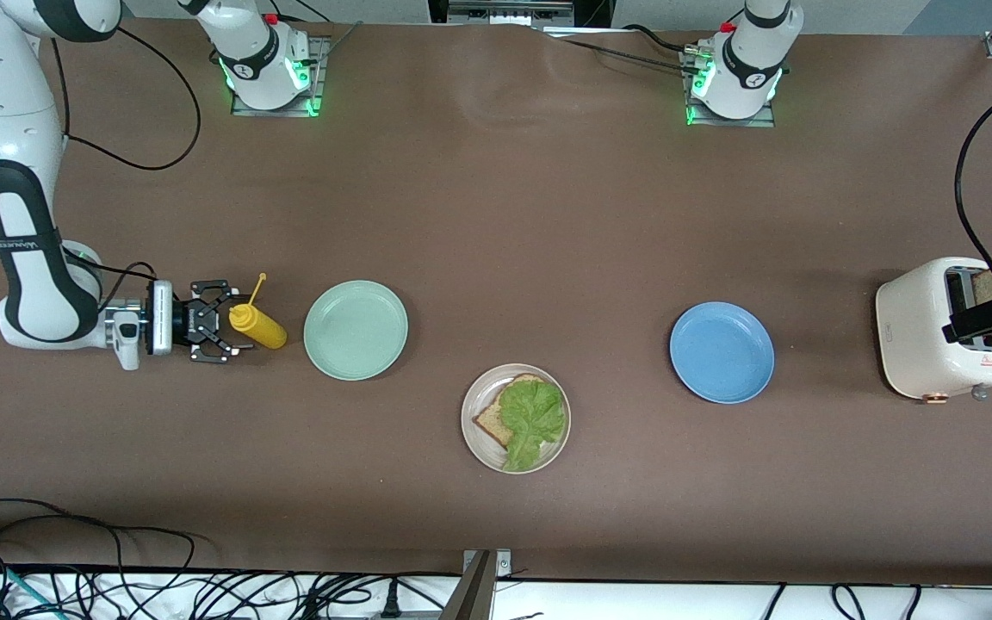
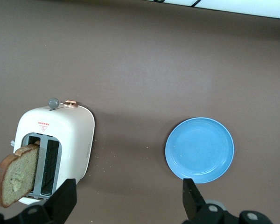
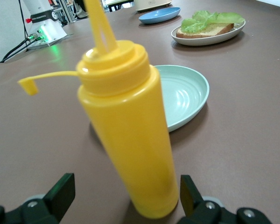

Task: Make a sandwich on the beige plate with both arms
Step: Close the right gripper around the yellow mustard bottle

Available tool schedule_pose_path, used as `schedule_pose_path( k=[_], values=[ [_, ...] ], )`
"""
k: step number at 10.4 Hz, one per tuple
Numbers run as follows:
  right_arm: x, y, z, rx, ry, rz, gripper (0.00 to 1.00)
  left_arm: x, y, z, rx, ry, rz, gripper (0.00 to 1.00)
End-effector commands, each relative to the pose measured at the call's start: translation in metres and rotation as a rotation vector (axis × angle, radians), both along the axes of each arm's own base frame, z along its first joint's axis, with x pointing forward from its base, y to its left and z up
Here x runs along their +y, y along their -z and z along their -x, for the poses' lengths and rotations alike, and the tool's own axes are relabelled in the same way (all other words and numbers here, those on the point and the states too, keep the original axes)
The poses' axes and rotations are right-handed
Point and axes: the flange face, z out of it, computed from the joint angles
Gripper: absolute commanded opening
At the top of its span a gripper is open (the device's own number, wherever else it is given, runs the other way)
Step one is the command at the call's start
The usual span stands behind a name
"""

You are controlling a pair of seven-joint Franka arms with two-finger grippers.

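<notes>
Toward the right arm's end of the table, the right gripper [image 1: 233,331] stands spread around the yellow mustard bottle [image 1: 259,325], poised to grasp. Mid-table near the front edge, the beige plate [image 1: 476,439] holds bread [image 1: 491,420] under lettuce [image 1: 533,419], awaiting a top slice. The left gripper [image 1: 991,319], released, hangs above the toaster [image 1: 918,344] and its raised bread slice [image 2: 14,179].
</notes>
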Motion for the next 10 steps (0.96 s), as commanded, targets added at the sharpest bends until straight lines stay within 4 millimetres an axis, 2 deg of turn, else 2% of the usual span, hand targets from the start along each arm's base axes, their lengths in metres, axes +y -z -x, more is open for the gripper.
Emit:
schedule_pose_path(
  k=[1,3,4,5,6,7,9,10],
  values=[
    [0.014,0.004,-0.004,-0.019,0.021,-0.002,1.00,0.003,-0.001,0.003,0.004,0.018,0.000,1.00],
    [0.024,0.007,-0.005,-0.020,0.026,-0.007,1.00,0.002,-0.001,0.003,0.004,0.020,0.000,1.00],
    [0.026,0.007,-0.006,-0.021,0.025,-0.005,0.80,0.002,-0.001,0.003,0.004,0.020,0.000,1.00],
    [0.026,0.007,-0.006,-0.026,0.022,-0.003,0.45,0.002,-0.001,0.003,0.004,0.020,0.000,1.00],
    [0.024,0.006,-0.008,-0.067,0.009,0.000,0.15,0.003,-0.001,0.003,0.004,0.018,0.000,1.00],
    [0.025,0.003,-0.012,-0.101,0.000,0.009,0.00,0.002,-0.001,0.003,0.004,0.020,0.000,1.00],
    [0.031,-0.003,-0.017,-0.106,0.004,0.032,0.00,0.002,-0.001,0.003,0.004,0.020,0.000,1.00],
    [0.039,-0.018,-0.024,-0.120,0.001,0.061,0.00,0.002,-0.001,0.003,0.004,0.020,0.000,1.00]
  ],
)
